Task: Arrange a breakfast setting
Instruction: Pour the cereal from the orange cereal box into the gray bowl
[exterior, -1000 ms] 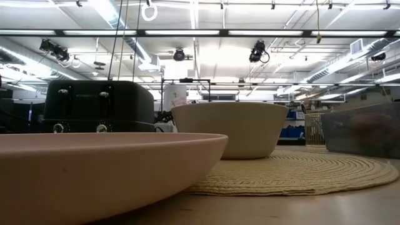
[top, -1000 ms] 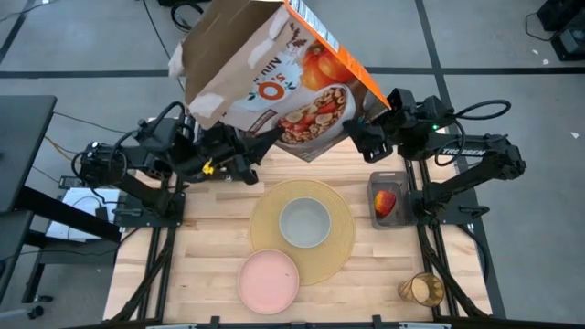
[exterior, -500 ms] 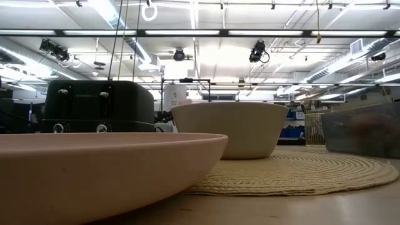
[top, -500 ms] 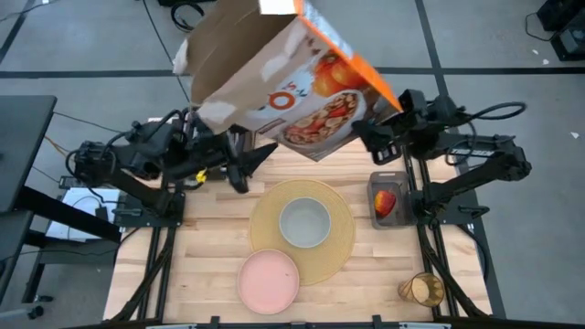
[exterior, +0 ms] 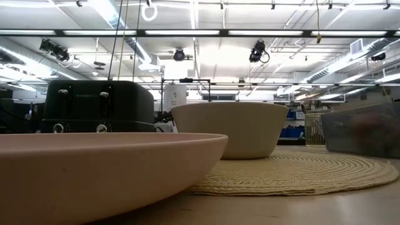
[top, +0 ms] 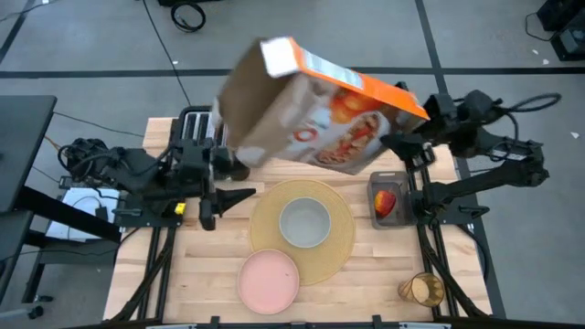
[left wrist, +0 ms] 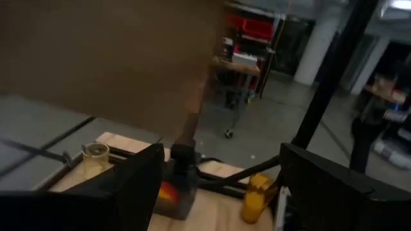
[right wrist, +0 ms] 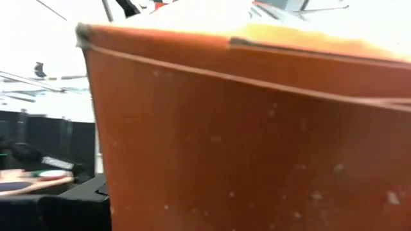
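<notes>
A large cereal box (top: 320,114) hangs tilted high above the table's far side. My right gripper (top: 404,144) is shut on its right end. My left gripper (top: 226,203) is open and empty, left of the tan placemat (top: 336,251) and clear of the box. The grey-green bowl (top: 303,222) stands on the placemat. The pink plate (top: 268,279) overlaps the placemat's near edge. The amber tumbler (top: 421,290) stands at the near right. The red apple (top: 387,202) lies in a clear container. Spoon and toast are out of view. My right gripper holds the cereal box by its lower right end (top: 391,137), coming level from the table's right. The box's orange side (right wrist: 257,141) fills the right wrist view and hides one finger. The box is lifted clear and tilted, its opened end (top: 279,57) toward the far left.
The black toaster (exterior: 99,106) stands at the table's far left, partly under the box in the high view (top: 194,128). The clear container (top: 388,199) sits right of the placemat. Bare wood lies at the near left (top: 174,274).
My left gripper has drawn away from the cereal box, toward the table's near and left edges. My right gripper has gone toward the right edge with the box, which has swung right and tipped flatter, still clear of the table.
</notes>
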You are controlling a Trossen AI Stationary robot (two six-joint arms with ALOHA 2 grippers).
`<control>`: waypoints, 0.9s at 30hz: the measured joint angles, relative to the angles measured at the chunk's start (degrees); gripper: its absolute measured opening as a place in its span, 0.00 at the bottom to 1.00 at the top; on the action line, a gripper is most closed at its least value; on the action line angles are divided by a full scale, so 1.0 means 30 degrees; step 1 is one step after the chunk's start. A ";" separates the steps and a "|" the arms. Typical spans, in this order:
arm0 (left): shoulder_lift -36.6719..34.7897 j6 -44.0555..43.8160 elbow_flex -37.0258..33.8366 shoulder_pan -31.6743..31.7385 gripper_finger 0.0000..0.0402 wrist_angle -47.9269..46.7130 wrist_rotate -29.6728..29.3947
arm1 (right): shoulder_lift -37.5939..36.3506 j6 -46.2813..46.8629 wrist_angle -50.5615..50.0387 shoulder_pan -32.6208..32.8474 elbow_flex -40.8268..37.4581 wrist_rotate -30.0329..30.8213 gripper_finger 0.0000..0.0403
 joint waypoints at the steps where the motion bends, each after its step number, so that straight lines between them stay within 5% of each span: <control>1: -0.0008 -0.0333 0.0000 -0.0245 0.78 0.0056 -0.0398 | -0.0571 0.0183 0.0131 0.0000 -0.0568 -0.0110 0.78; 15: 0.0926 -0.4526 0.0022 -0.1445 0.78 0.0159 -0.7122 | -1.1953 0.2483 -0.2362 0.0007 -1.0383 0.0049 0.78; 22: 0.1799 -0.8012 0.0029 -0.0626 0.78 -0.2068 -0.7489 | -1.6642 0.1859 -0.8242 0.0000 -1.1033 0.0301 0.77; 27: 0.2780 -1.0182 0.0022 0.0131 0.78 -0.3829 -0.7453 | -1.7848 0.1188 -1.2316 0.0006 -1.0980 0.0201 0.77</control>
